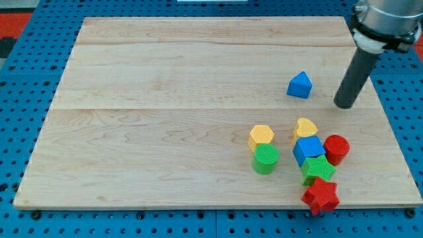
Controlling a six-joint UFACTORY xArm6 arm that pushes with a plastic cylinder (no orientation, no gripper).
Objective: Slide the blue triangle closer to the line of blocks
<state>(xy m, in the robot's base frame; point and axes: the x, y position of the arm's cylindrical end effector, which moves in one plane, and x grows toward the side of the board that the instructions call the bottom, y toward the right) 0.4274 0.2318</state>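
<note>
The blue triangle point(300, 85) sits alone on the wooden board point(165, 132), right of centre in the upper half. My tip point(344, 104) rests on the board a short way to the triangle's right and slightly lower, apart from it. Below them is the group of blocks: a yellow heart point(305, 127), a blue cube point(308, 150), a green star point(318, 168) and a red star point(320, 196) run in a line down toward the view's bottom. A red cylinder point(337, 149) stands just right of the blue cube.
A yellow hexagon block point(261, 136) and a green cylinder point(266, 159) stand together left of the line. The board's right edge lies close to my tip. A blue pegboard point(20, 132) surrounds the board.
</note>
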